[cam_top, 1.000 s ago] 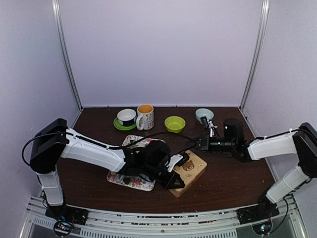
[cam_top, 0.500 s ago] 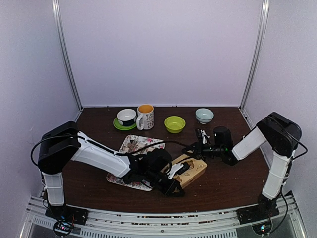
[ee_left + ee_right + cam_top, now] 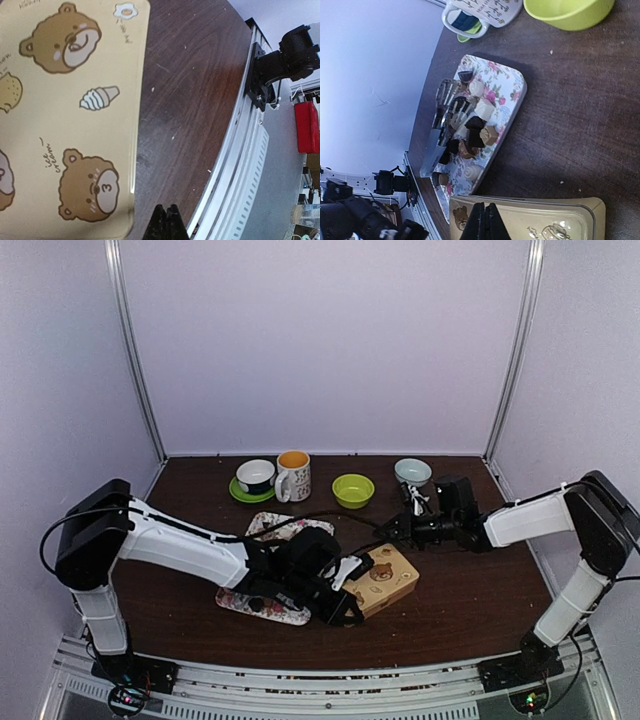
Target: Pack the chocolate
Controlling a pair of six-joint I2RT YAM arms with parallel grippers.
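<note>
The left tool (image 3: pixel 165 224) and right tool (image 3: pixel 485 220), fingers together, are sitting at the tin's (image 3: pixel 65 115) 7 and 12 o'clock. The chocolate (image 3: pixel 475 132) is lying on the tray (image 3: pixel 509 92) at its 9 o'clock.

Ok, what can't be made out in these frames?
- Top view: the left arm covers most of the floral tray; chocolates too small to count there.
- Left wrist: bear tin cut off by edges; contents hidden by its lid.
- Right wrist: mug and green bowl cropped at top.
</note>
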